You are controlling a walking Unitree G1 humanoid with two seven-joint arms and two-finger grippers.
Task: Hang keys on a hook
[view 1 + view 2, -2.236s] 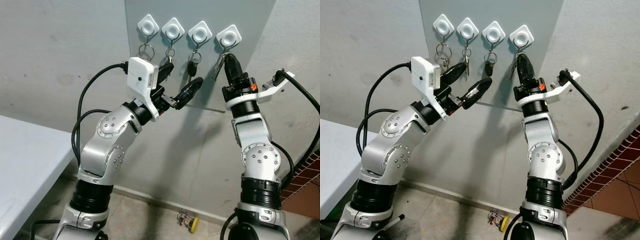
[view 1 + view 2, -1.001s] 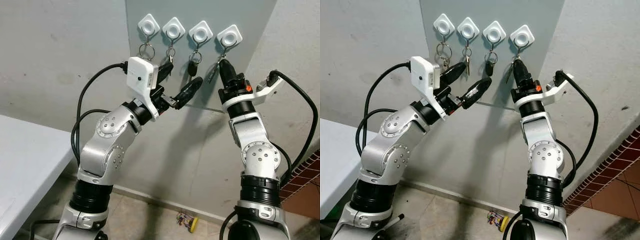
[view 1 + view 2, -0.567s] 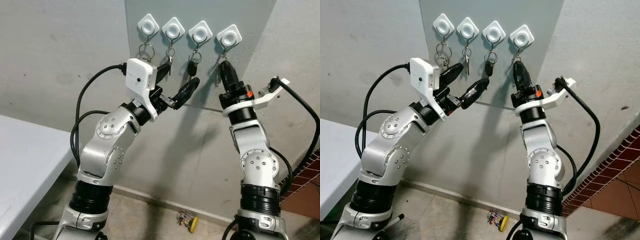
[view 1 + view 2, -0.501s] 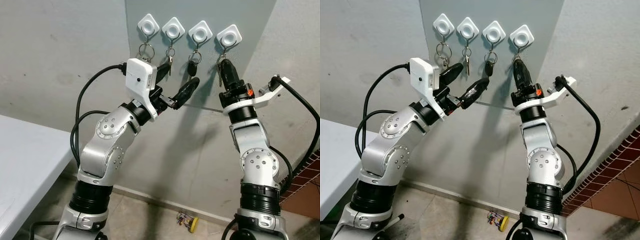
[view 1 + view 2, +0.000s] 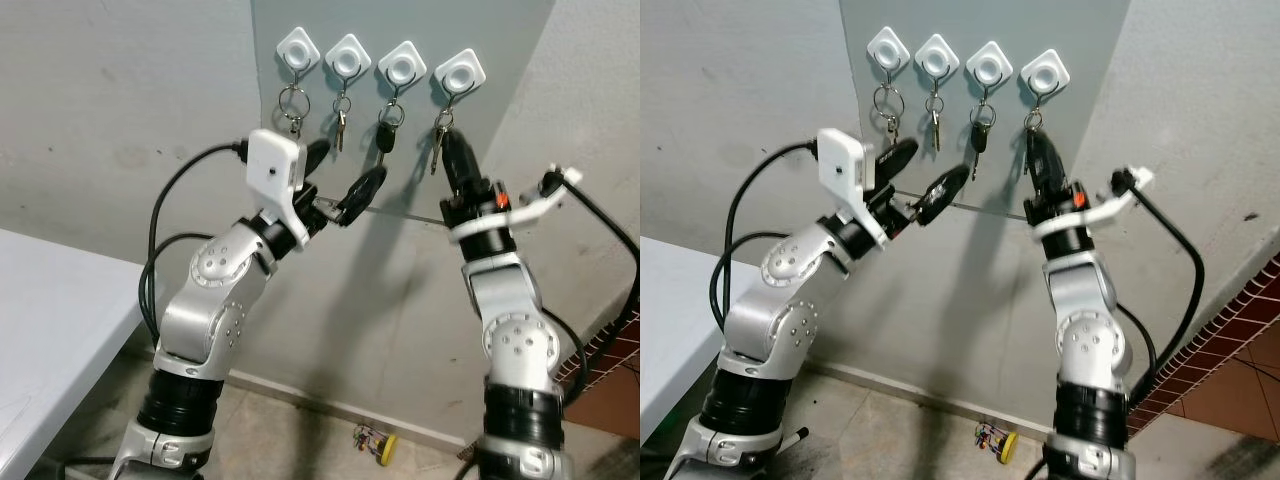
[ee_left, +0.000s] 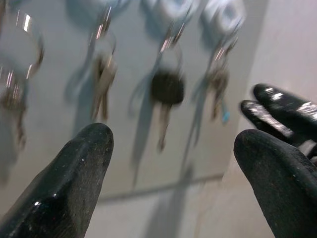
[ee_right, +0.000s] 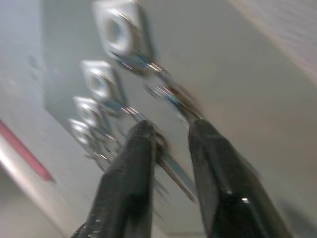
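My head's two eyes look forward at the wall, sharing the row of hooks and both my raised arms. Each wrist camera peers along its own fingers, close to those same hooks.

Your right gripper sits just beside the keys hanging under the rightmost hook; left gripper at about the same height, fingers apart.

A white table is standing at the left against the grey wall. Down on the tiled floor, a small yellow-and-wire object is lying near the foot of the wall, and a patch of red brick tiling is showing at the right.
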